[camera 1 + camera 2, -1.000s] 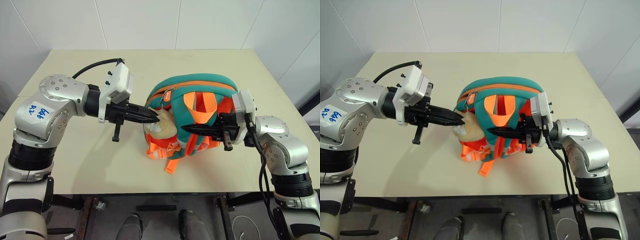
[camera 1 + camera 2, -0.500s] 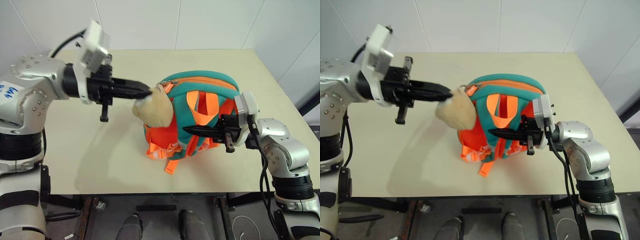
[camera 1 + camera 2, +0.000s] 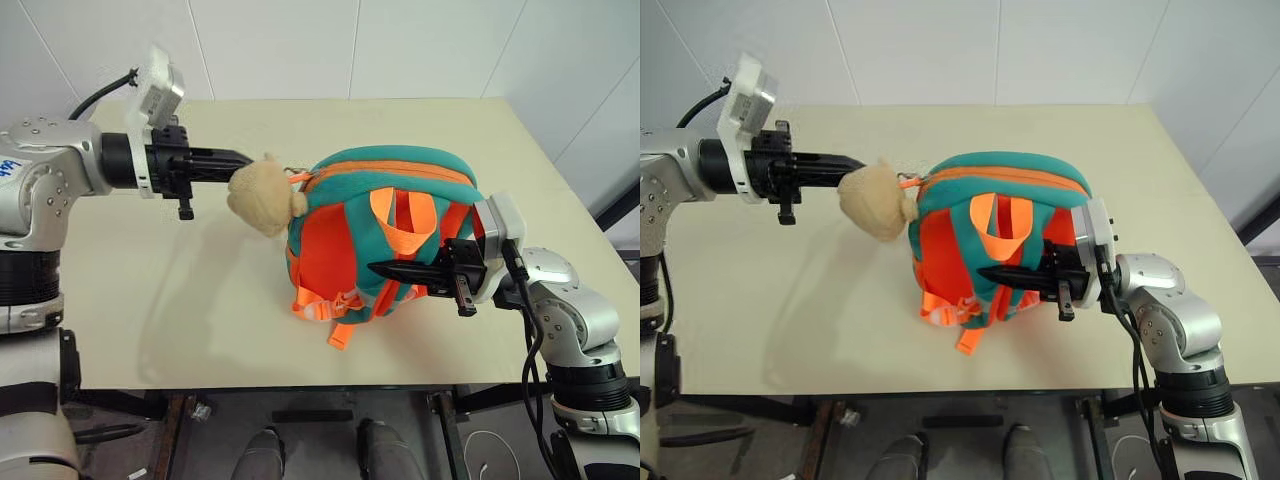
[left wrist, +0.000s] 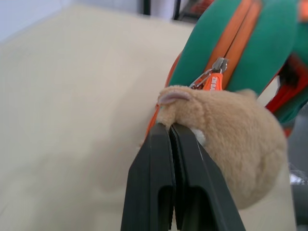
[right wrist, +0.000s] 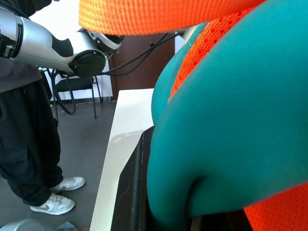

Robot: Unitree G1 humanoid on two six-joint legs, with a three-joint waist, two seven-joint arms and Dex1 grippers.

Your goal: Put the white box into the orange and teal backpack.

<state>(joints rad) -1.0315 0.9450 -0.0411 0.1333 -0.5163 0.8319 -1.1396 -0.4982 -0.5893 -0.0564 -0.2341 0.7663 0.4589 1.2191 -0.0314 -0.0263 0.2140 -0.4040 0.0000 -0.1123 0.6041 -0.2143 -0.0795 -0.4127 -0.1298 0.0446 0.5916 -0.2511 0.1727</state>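
Backpack: the orange and teal backpack (image 3: 385, 235) is stood on the table (image 3: 180, 300), strap side turned toward the camera, its orange webbing straps (image 3: 400, 225) hung down the front.
Plush toy: the beige plush toy (image 3: 262, 193) is seen off the upper left corner of the backpack, stretched out level from the zip pull (image 4: 215, 77) and lifted clear of the table.
Left gripper: the left gripper (image 3: 240, 160) is pointed level toward the backpack; its two black fingers (image 4: 161, 168) are pressed together, with the edge of the plush toy pinched at their tips.
Right gripper: the right gripper (image 3: 385, 270) is laid level across the lower front of the backpack, pointed toward the robot's left; its fingers (image 5: 137, 192) are nearly closed, with a fold of teal padding caught between them in the right wrist view.
White box: it cannot be told from these views where the white box lies; the backpack's zip is seen drawn closed along the top seam.
Bystander: a person's dark trousers and white shoes (image 5: 53, 197) are caught beside the table in the right wrist view.
Change, left side: against a second ago, the left gripper is found higher and further to the left, and the plush toy, then lying against the backpack's front, is now drawn out taut from the corner.
Change, backpack: the backpack is stood about as it was before.
Change, right side: the right gripper is kept where it was.
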